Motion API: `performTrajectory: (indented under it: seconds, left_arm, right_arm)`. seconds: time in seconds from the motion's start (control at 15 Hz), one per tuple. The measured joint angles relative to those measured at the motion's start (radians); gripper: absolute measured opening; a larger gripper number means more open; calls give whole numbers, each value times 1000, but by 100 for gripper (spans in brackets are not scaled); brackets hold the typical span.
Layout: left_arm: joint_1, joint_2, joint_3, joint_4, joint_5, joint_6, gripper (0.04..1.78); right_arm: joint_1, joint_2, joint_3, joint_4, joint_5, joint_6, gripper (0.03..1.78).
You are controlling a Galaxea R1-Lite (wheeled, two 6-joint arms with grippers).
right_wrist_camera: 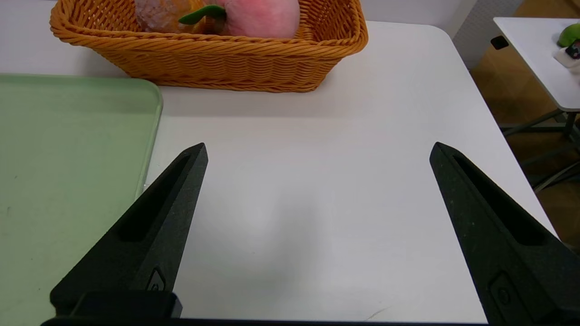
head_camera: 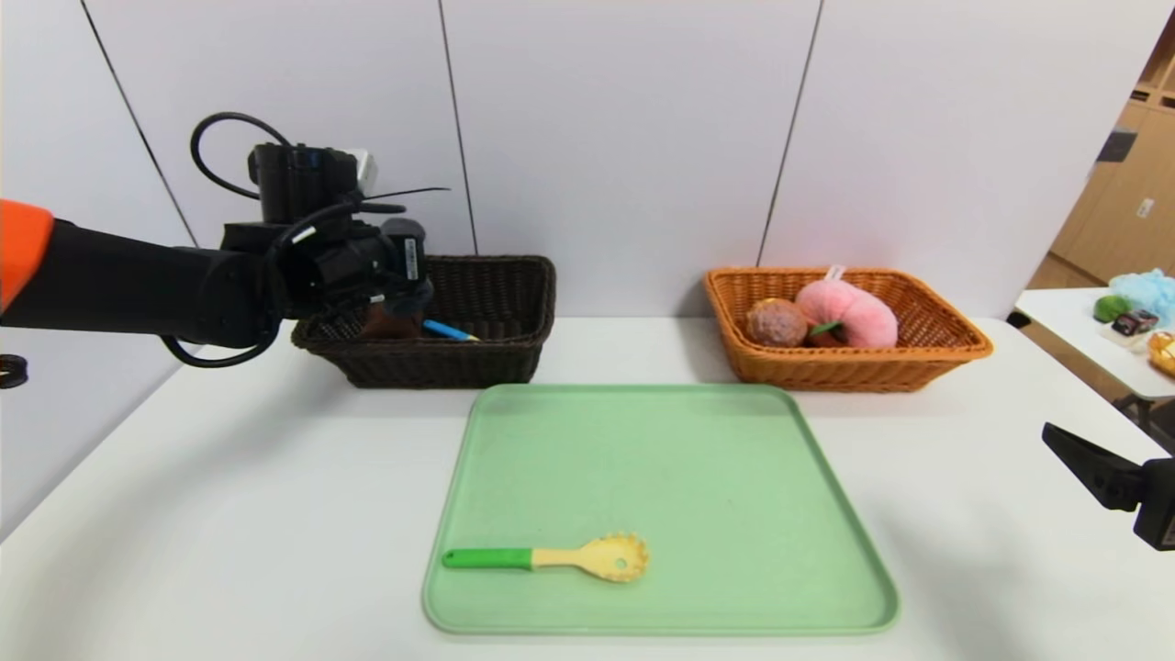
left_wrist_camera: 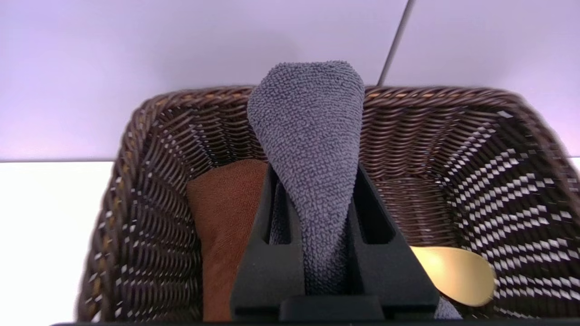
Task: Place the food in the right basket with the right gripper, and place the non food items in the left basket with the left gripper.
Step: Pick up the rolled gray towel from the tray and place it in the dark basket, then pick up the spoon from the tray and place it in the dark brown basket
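Above the dark left basket (head_camera: 477,317), left gripper (left_wrist_camera: 312,181) positioned over the interior, jaws clamped narrowly on a grey terry cloth (left_wrist_camera: 310,136), cloth bunched between the fingers (left_wrist_camera: 267,253) and standing up beyond the tips. Inside the same basket: a brown cloth (left_wrist_camera: 222,217) along one wall and a yellow spoon bowl (left_wrist_camera: 457,274) just beside the gripper body; from the head view, a blue-handled item (head_camera: 448,330) also lying within. At the table's right edge, right gripper (right_wrist_camera: 317,149) held low over the bare white table (right_wrist_camera: 317,203), jaws spread wide, holding nothing. Near the back right, orange right basket (head_camera: 945,353) containing a pink plush food item (head_camera: 849,312) and a brown round food item (head_camera: 777,321), touching each other. On the green tray (head_camera: 661,441) between the baskets and the robot, a pasta spoon (head_camera: 551,556) with green handle and yellow toothed head, lying flat near the tray's front edge, well apart from both grippers.
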Motion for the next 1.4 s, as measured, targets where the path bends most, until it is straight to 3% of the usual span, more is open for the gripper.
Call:
performTrajectory:
  seconds: [0.4, 0.67, 0.87, 1.13, 1.4]
  left_arm:
    - [7, 123, -7, -105, 3, 31, 27]
    - [9, 147, -9, -170, 5, 26, 79]
    - [9, 157, -2, -187, 5, 30, 108]
    - [9, 152, -23, -199, 3, 28, 134]
    - [13, 89, -56, -186, -32, 50, 148]
  right_arm:
    - [0, 0, 3, 1, 0, -1, 169]
    - [0, 0, 3, 2, 1, -1, 170]
    - [0, 0, 2, 1, 1, -1, 170]
    - [0, 0, 10, 4, 1, -1, 170]
    - [1, 0, 11, 5, 7, -1, 170]
